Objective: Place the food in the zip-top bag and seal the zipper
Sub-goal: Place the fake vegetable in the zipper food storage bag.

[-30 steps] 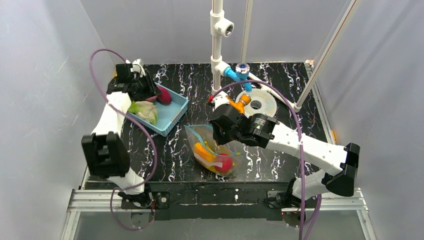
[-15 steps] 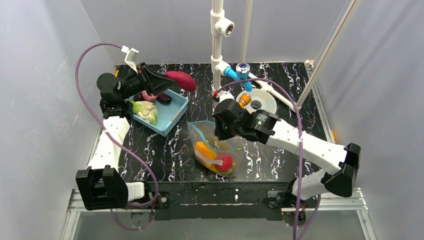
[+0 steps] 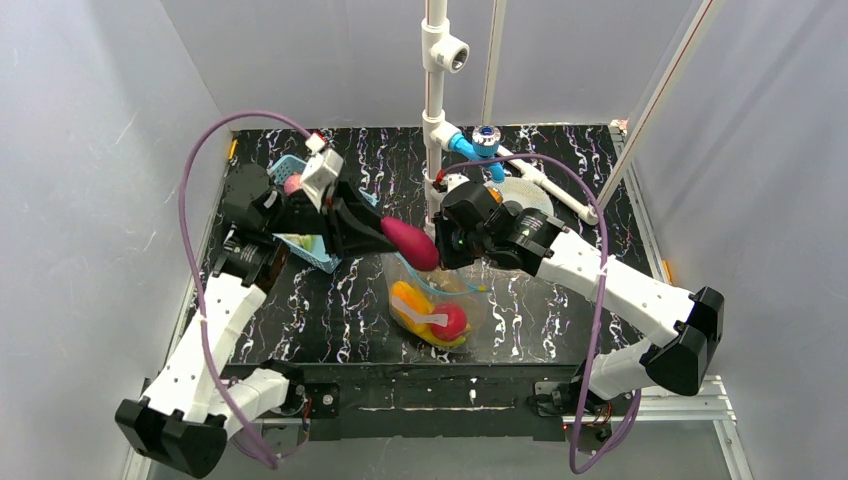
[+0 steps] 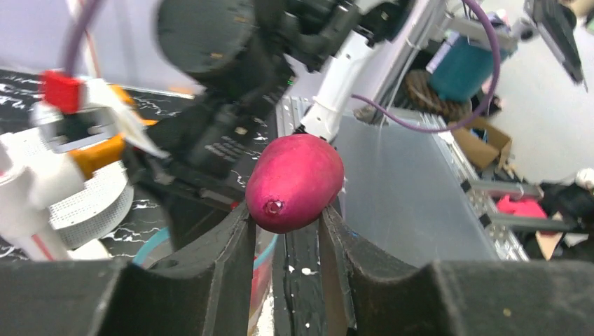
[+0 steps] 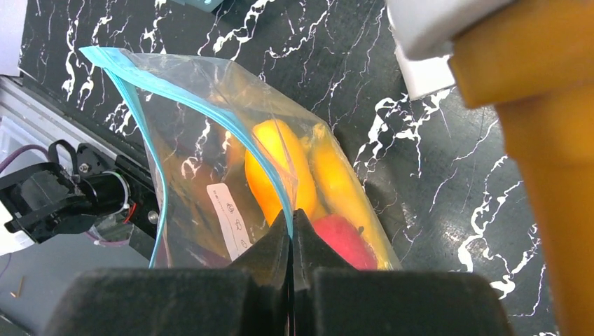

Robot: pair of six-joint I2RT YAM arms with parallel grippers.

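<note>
Our left pincer grips a red fruit at the bag mouth. Our right pincer is clamped on the zipper. Some food is inside; sealing is undone.

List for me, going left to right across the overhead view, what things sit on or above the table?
Blue basket → magenta food → white disc. The zip-top bag overlaps the food, so it is left out.

Clear zip-top bag, zipper open, holds orange, red, perhaps yellow food.
</note>
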